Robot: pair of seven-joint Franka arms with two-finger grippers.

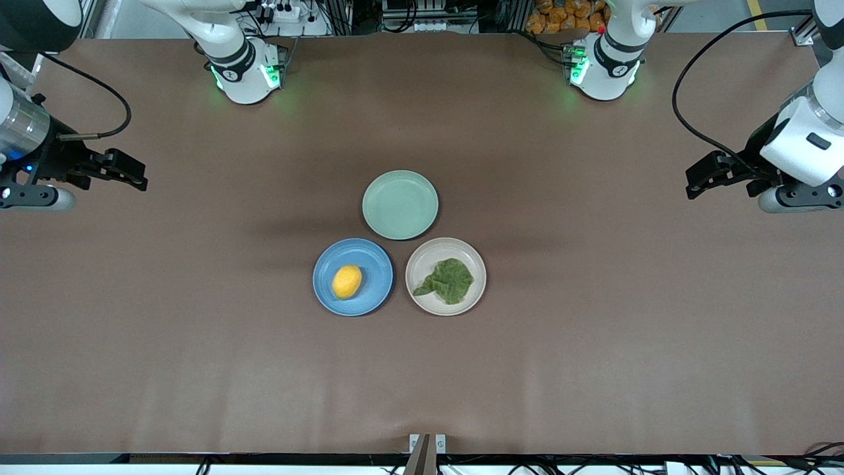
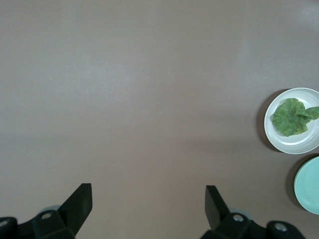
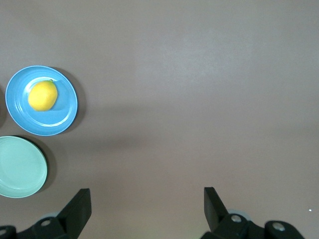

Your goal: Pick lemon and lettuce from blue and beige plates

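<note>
Fingers spread wide, left gripper (image 1: pixel 693 183) and right gripper (image 1: pixel 135 175) hover at table ends.

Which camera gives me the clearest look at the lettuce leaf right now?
The front view: the dark green wrinkled lettuce leaf lies whole and unobstructed on the round pale beige plate. The left wrist view shows it near the picture's edge; the right wrist view does not show it at all.

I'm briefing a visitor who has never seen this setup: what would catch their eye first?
Three plates clustered mid-table: the lemon on the blue plate, the lettuce on the beige plate beside it, and a bare mint-green plate farther from the front camera. The left gripper and right gripper wait open at the table's ends.
</note>
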